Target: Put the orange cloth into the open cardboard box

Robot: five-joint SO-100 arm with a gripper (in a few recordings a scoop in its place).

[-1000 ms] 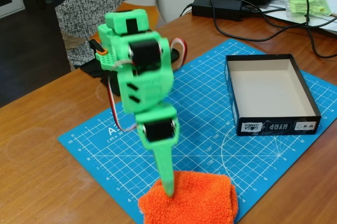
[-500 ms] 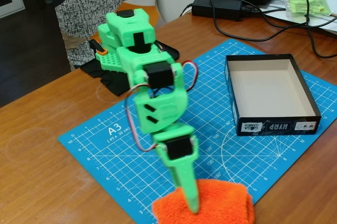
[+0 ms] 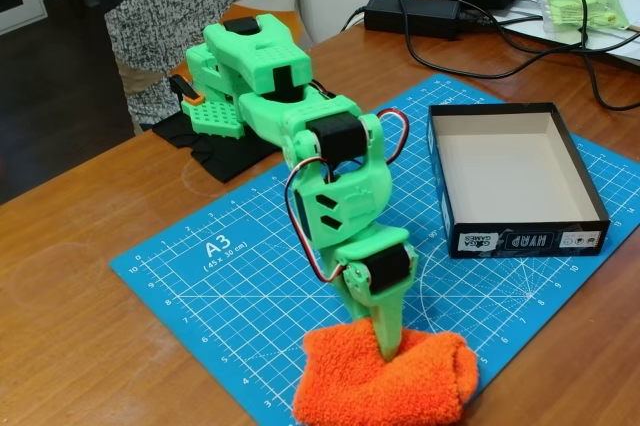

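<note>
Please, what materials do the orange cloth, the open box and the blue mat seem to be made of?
The orange cloth looks like soft, fluffy terry or microfibre: its surface is fuzzy and it bunches around the gripper. The open cardboard box seems thin cardboard, with matte black printed outer walls and a pale, plain inside. The blue mat looks like smooth, flat plastic or rubber with a printed white grid; which one, I cannot tell.

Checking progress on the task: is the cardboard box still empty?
Empty. The open cardboard box shows only bare beige floor; the orange cloth lies bunched on the blue mat outside it.
</note>
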